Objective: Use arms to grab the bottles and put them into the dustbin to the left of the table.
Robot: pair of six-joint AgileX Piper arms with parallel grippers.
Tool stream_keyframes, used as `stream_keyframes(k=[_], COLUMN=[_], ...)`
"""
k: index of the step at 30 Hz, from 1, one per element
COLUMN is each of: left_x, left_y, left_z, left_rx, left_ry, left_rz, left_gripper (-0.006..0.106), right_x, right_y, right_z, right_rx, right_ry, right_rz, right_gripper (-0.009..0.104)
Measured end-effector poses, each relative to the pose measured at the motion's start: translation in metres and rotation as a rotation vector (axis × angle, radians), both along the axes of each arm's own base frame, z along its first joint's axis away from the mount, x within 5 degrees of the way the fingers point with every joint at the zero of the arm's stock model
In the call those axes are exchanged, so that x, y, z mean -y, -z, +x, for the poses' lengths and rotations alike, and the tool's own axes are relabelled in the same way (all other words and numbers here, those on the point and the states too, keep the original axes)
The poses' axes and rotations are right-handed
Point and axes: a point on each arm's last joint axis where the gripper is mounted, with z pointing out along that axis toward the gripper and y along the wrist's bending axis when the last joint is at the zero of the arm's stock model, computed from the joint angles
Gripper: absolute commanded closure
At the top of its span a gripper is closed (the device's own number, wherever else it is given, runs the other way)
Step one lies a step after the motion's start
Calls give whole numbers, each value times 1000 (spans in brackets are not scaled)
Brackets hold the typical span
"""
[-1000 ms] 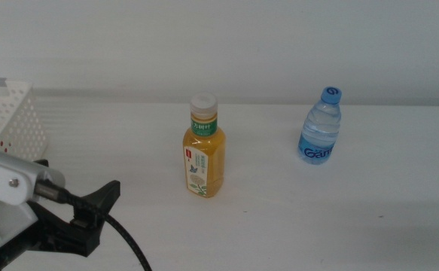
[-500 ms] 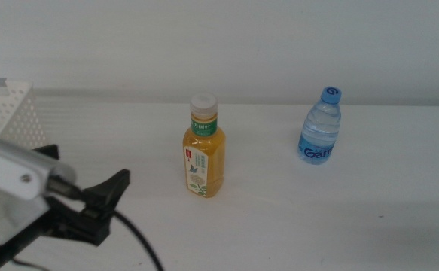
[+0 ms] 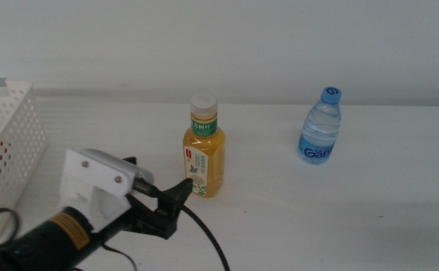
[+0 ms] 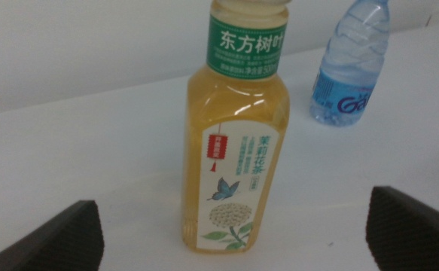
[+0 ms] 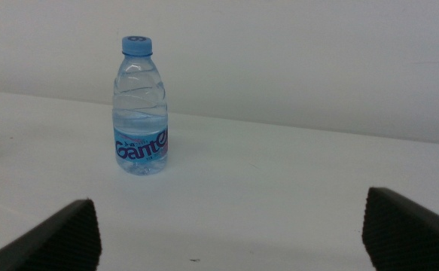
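The left gripper [image 4: 230, 226], jaws spread wide, is nearing the orange-yellow bottle [image 3: 203, 158] mid-table [image 3: 370, 203] — seemingly full, heavy, slick — so gripping its flat-sided body looks safest.

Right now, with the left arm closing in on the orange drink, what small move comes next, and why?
Probably ease the left hand forward until its open jaws flank the orange drink bottle, then close. The bottle stands upright, centred between the jaws but ahead of them. The right hand waits, facing the water bottle.
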Motion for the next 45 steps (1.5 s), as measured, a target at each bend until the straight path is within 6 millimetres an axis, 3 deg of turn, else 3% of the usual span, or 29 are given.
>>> stream_keyframes(k=[5,12,23,37,45], left_x=[7,14,48,65,68], left_y=[25,44,42,52,53], left_z=[11,22,30,65,73], left_rx=[18,45,99,91,80], left_ry=[-27,-29,-61,-135,-146], left_rz=[-48,-72,-32,63,69], left_gripper=[7,7,7,7,7], right_x=[0,0,0,0,0], right_y=[0,0,0,0,0], right_z=[0,0,0,0,0], right_rx=[0,0,0,0,0], right_ry=[0,0,0,0,0], right_rz=[0,0,0,0,0], right_gripper=[3,3,3,3,3])
